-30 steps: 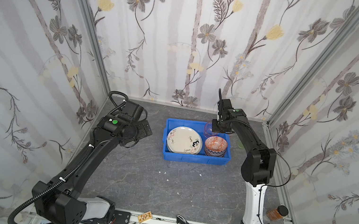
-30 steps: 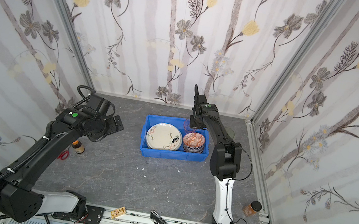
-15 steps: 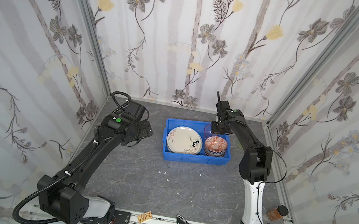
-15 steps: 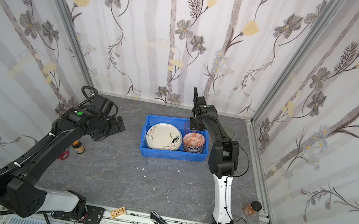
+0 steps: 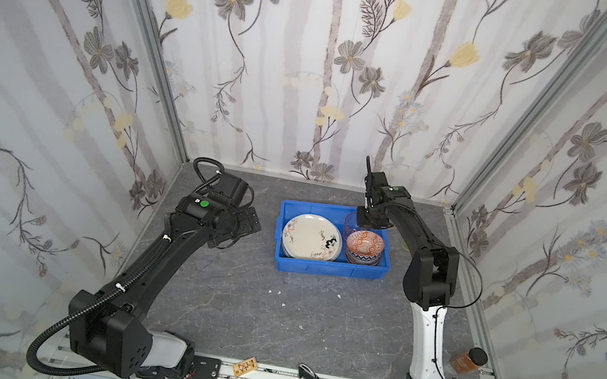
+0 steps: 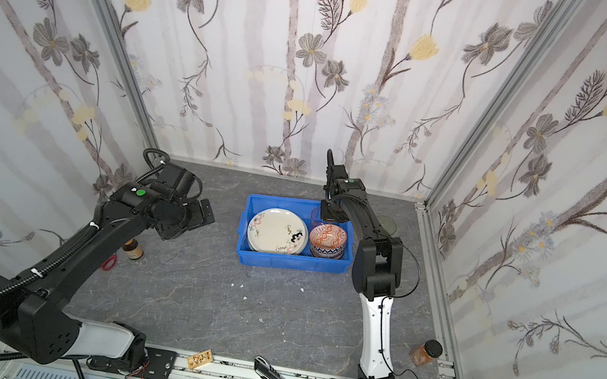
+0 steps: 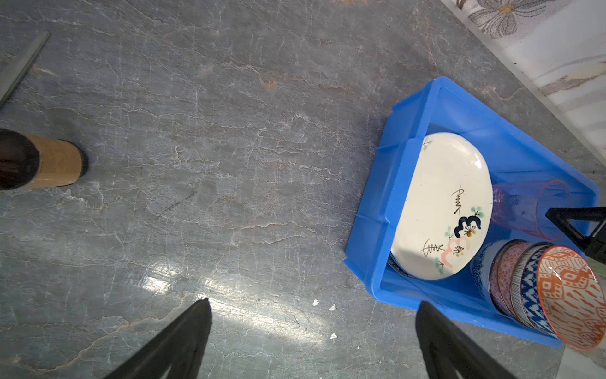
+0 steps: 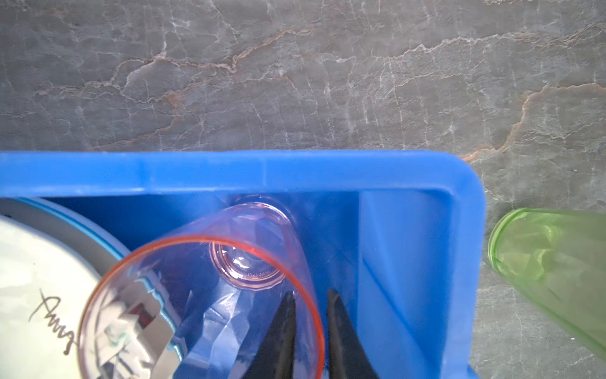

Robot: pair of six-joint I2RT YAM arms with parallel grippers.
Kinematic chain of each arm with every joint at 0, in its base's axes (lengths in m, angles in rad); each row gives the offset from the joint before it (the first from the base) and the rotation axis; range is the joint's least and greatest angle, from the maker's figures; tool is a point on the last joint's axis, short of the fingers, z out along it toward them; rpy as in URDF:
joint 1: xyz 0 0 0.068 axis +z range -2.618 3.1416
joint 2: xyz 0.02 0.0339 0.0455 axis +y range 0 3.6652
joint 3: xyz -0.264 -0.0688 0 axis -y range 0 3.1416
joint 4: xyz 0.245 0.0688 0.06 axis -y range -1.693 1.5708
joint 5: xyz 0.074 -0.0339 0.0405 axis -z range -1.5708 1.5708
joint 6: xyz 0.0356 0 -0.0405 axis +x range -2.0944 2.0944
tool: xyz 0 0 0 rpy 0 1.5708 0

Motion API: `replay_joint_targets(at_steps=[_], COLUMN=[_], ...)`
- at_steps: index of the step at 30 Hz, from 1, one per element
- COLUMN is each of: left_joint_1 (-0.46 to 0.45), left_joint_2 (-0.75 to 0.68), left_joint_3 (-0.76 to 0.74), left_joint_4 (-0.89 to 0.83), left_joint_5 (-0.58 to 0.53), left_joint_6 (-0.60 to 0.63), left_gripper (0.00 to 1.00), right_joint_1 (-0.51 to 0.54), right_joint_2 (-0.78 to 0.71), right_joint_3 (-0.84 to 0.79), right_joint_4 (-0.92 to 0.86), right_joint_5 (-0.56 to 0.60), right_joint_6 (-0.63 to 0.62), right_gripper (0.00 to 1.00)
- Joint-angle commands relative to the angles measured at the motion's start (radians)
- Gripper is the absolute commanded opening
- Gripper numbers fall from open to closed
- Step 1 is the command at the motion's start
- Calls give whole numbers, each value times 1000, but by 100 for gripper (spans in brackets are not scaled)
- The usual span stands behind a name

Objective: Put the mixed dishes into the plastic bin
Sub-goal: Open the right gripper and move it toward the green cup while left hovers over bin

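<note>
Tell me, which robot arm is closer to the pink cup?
Right. The right tool straddles the rim of the pink cup inside the blue bin; the left tool hangs over bare table, apart from the bin.

There are one blue bin (image 5: 325, 272), one pink tumbler (image 8: 203, 295), one green tumbler (image 8: 554, 262), two brown bottles (image 6: 133, 249) (image 6: 424, 353), at least two plates (image 5: 310, 236), seemingly four bowls (image 7: 511, 279).
</note>
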Motion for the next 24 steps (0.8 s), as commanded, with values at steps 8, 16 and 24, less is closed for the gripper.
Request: replay_joint_targets(at_steps=[8,16,24], left_joint_1=[1,-27,-198], left_joint_2=[-3,27,163], left_joint_3=[-9,19,177], left_joint_4=[19,97,175], left_joint_5=[-1,28,-32], left_joint_6=[-18,-18,42], left_gripper=[100,100,100], right_joint_1=[-15,-54,-177], right_joint_2=[-147,-288,-396], right_joint_3=[10,8,-72], right_joint_4=[10,-51,-49], right_joint_5=[9,-33,-75], right_joint_6=[6,31,86], right_gripper=[45,74,100])
